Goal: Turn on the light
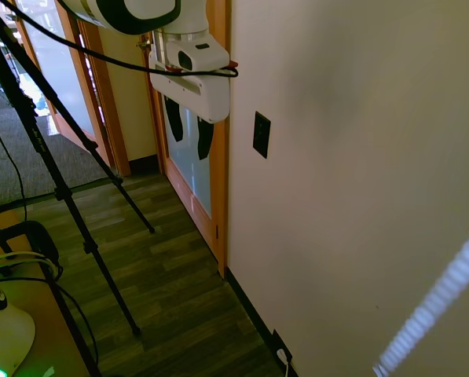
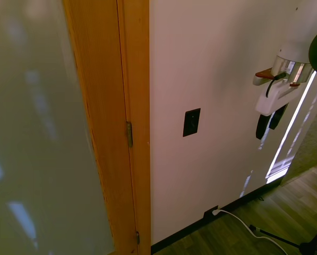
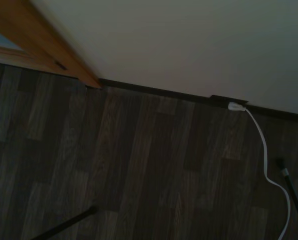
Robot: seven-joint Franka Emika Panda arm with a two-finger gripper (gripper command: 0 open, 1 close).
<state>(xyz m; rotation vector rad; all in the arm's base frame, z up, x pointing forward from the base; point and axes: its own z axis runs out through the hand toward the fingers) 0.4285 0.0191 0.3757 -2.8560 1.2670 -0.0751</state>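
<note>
Gripper [image 1: 188,132] hung in the air near the wall [image 1: 352,157], fingers wide apart, holding nothing, clear of the switch [image 1: 261,134]

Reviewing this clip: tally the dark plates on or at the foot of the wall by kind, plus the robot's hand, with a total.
Wall switch plate, black, upright, beside the door frame: 1
Low dark plate at the baseboard with a white cable plugged in: 1
Robot hand, off the wall, touching neither: 1
Total: 3
</note>
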